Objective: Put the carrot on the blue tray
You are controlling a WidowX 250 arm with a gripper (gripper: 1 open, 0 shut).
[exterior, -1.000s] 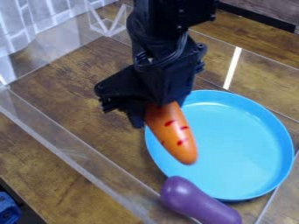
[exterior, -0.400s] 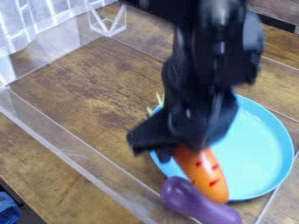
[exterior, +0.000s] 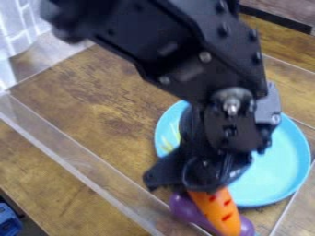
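The black gripper (exterior: 212,187) is shut on the carrot (exterior: 222,211), an orange toy with dark stripes whose tip points down toward the near table edge. Its green top sticks out to the left of the gripper. The carrot hangs at the near rim of the blue tray (exterior: 290,159), overlapping the purple eggplant in this view. The bulky, motion-blurred arm covers the middle and left of the tray, so only its right part and a sliver at the left show.
A glossy purple eggplant (exterior: 186,208) lies on the wooden table just in front of the tray's near rim. A clear plastic wall (exterior: 74,161) runs along the left and front of the table. A blue object (exterior: 6,221) sits in the bottom-left corner.
The arm has swung toward the camera and to the right, carrying the carrot from the tray's left part to its near rim, over the eggplant. The grip stays shut.
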